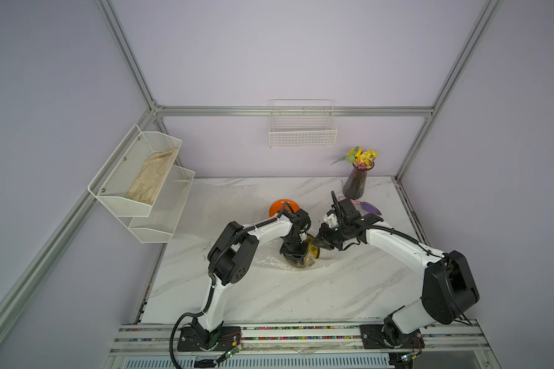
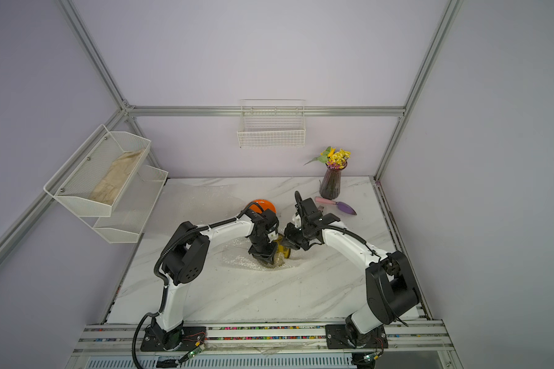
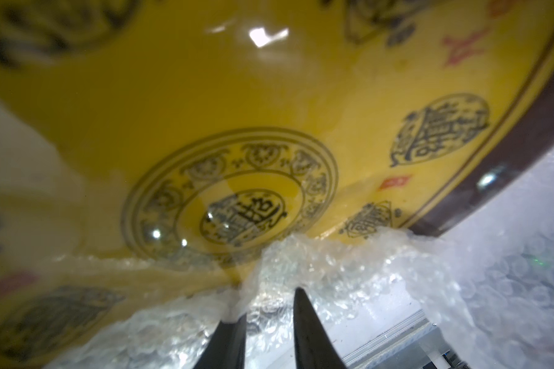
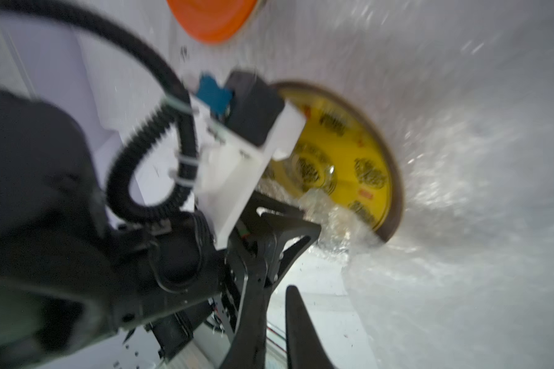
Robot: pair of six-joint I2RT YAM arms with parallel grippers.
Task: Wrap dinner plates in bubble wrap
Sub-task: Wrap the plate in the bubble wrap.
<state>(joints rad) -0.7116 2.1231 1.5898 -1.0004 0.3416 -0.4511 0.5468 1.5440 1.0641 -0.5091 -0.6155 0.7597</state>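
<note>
The yellow patterned dinner plate [image 1: 314, 252] [image 2: 285, 252] lies mid-table on the clear bubble wrap [image 1: 269, 260] [image 2: 237, 258]. In the left wrist view this plate [image 3: 269, 96] fills the frame, and a bunched edge of wrap [image 3: 317, 262] is folded onto its rim. My left gripper [image 1: 296, 258] [image 3: 267, 300] is partly open at that bunched wrap at the plate's near edge. My right gripper [image 1: 316, 242] [image 4: 277, 287] hovers just right of the plate [image 4: 349, 153], its fingers a narrow gap apart with nothing between them. The orange plate [image 1: 282, 204] [image 4: 211, 19] sits behind the left wrist.
A purple vase of flowers [image 1: 355, 182] and a purple trowel [image 1: 370, 206] stand at the back right. A wire basket [image 1: 303, 131] hangs on the back wall. A mesh shelf [image 1: 160, 220] on the left wall holds a beige cloth [image 1: 151, 179].
</note>
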